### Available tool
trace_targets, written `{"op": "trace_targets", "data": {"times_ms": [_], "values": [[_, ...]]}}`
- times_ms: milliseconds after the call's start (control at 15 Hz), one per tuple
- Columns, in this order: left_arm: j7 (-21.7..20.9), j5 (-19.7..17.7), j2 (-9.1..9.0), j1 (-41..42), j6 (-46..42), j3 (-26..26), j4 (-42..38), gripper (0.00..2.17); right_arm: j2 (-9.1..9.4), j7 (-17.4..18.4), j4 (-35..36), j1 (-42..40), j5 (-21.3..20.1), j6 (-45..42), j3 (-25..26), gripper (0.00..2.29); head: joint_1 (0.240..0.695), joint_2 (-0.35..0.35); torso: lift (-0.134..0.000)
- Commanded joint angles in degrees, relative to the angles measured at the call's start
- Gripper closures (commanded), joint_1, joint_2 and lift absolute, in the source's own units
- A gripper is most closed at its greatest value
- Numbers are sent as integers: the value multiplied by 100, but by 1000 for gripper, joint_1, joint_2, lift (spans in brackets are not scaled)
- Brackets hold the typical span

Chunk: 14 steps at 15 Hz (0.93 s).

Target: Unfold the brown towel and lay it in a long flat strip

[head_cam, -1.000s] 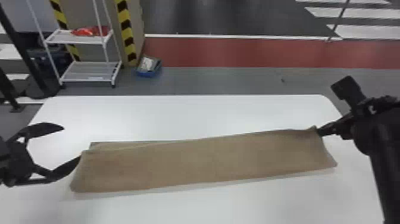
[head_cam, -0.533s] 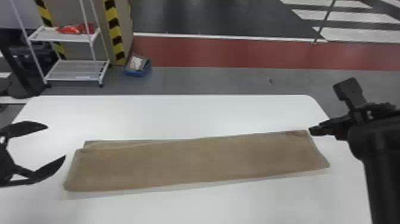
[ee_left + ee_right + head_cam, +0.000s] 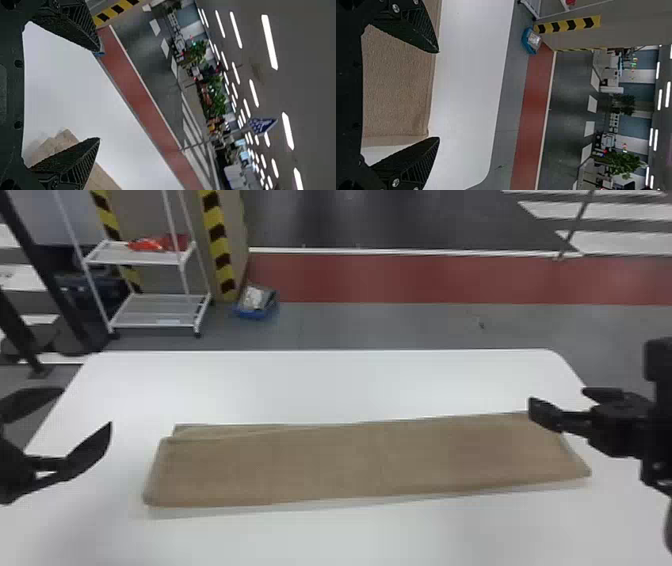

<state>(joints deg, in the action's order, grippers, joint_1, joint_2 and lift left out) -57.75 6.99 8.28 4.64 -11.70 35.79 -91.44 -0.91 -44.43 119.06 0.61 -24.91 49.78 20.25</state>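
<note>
At the left of the white table (image 3: 325, 385), the left gripper (image 3: 86, 407) is hanging just off the towel's end, its two fingers standing wide apart with nothing between them. Next, going right, the brown towel (image 3: 370, 462) is lying lengthwise across the tabletop as a long, low strip, its right end sitting a little farther back than its left. Near the left end a lower layer (image 3: 200, 430) is peeking out past the far edge of the top one, so the layers aren't quite lining up there; the rest is looking fairly smooth. At the right end the right gripper (image 3: 438, 95) is hanging by the far corner, also spread wide and gripping nothing — whether a finger is brushing the cloth, I cannot tell.

The step in hand is seemingly the finishing one: the towel is already making its strip, and both grippers are holding no cloth. The next move is probably calling for moving the right gripper clear, going up before sideways; if a finger is brushing the cloth, going sideways would be risking a snagged corner. If a neater strip is wanted, the left gripper would be tucking in that far-left layer — lightly, without pulling the whole length askew.
</note>
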Motion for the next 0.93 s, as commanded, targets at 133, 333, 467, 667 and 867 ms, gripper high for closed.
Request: {"op": "trace_targets", "data": {"times_ms": [133,333,467,667,867], "values": [[1415,-1244,-828,705,2080,121,-1358,70,96,1753,1111,-1871,707,-1448,-1173,83,695,96,-116],[2338,-1744,-843,1259,2731,-46,-2018,70,96,2614,1023,-2531,777,-2362,-1893,83,695,174,-116],[2980,-1824,-843,1584,2783,-433,-2106,70,96,3063,680,-2847,926,-3435,-2148,83,695,256,-116],[3305,-1824,-843,2015,2766,-951,-2246,87,96,3555,-164,-3155,1225,-5386,-2298,87,695,288,-116],[3692,-1595,-843,2234,2186,-1109,-2220,90,96,3696,-586,-3383,1647,-6124,-2298,90,695,285,-116]]}}
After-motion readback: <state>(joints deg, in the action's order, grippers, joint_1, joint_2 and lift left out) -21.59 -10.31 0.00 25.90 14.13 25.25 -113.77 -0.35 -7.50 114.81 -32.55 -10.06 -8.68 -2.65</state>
